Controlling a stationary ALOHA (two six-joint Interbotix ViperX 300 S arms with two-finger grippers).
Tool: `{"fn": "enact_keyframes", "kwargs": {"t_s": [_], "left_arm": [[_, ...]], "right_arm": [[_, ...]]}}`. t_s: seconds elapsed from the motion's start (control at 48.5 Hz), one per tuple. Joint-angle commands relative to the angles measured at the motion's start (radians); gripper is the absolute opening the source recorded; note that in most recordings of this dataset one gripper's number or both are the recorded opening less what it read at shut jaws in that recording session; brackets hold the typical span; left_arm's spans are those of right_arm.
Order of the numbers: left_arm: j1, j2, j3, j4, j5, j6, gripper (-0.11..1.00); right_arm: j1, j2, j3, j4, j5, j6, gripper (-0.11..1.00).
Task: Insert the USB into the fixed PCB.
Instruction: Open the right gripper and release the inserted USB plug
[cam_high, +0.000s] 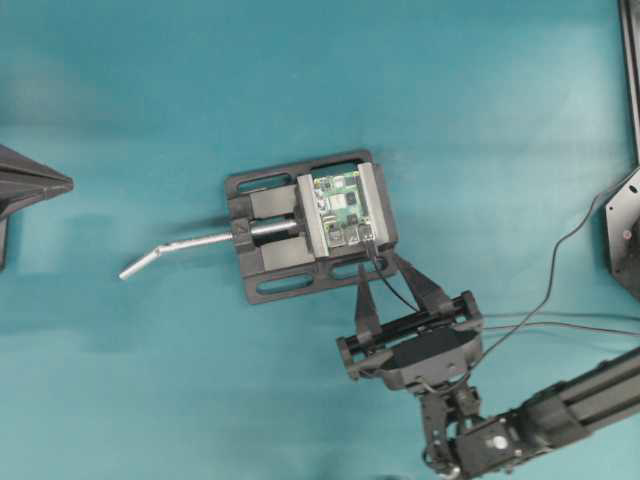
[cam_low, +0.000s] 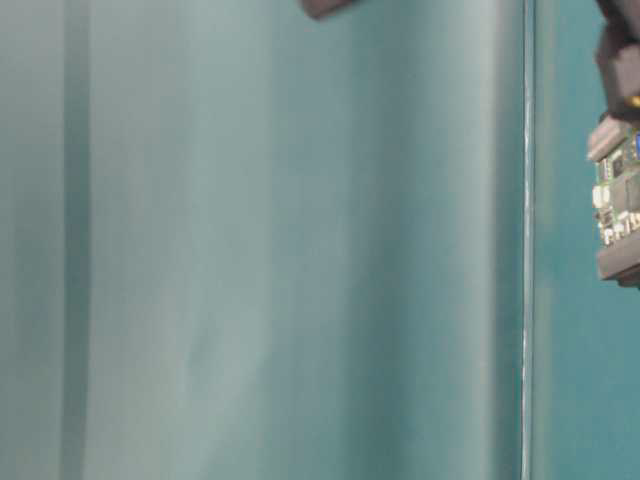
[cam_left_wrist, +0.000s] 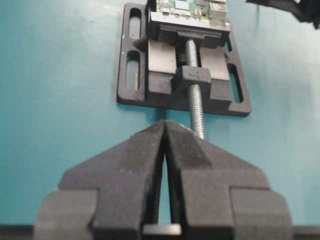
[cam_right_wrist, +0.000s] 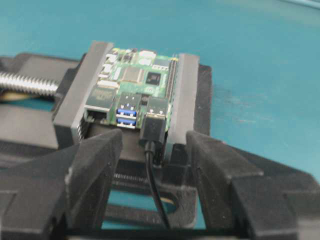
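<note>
The USB (cam_right_wrist: 153, 125) sits plugged into a port of the fixed PCB (cam_right_wrist: 137, 82), just ahead of the right gripper (cam_right_wrist: 154, 145) and level with the gap between its spread, empty fingers; its cable (cam_right_wrist: 156, 187) trails back through that gap. The board is clamped in the black vise (cam_high: 275, 250). The left gripper (cam_left_wrist: 164, 131) is pressed shut, holding nothing, well back from the vise's screw (cam_left_wrist: 195, 90).

The right claw (cam_high: 391, 284) is reaching in from the lower right, its fingers (cam_right_wrist: 95, 165) standing spread apart and gripping nothing. The left claw (cam_left_wrist: 164, 131) is sitting at the left edge, its fingers pressed together.
</note>
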Motion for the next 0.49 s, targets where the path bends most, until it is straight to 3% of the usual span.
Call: {"fn": "enact_keyframes", "kwargs": {"t_s": [0.0,0.227,0.474], "left_arm": [[0.003,0.008,-0.017,0.002,-0.005,-0.002,0.0],[0.003,0.008,-0.017,0.003,-0.005,-0.002,0.0],[0.003,0.008,-0.017,0.003,-0.005,-0.002,0.0]], "right_arm": [[0.012,-0.083,0.028,-0.005,0.046,-0.002,0.6],[0.014,-0.178,0.133,-0.041,0.212,-0.006,0.61],[0.031,-0.252,0.215,-0.055,0.267,-0.011,0.61]]}}
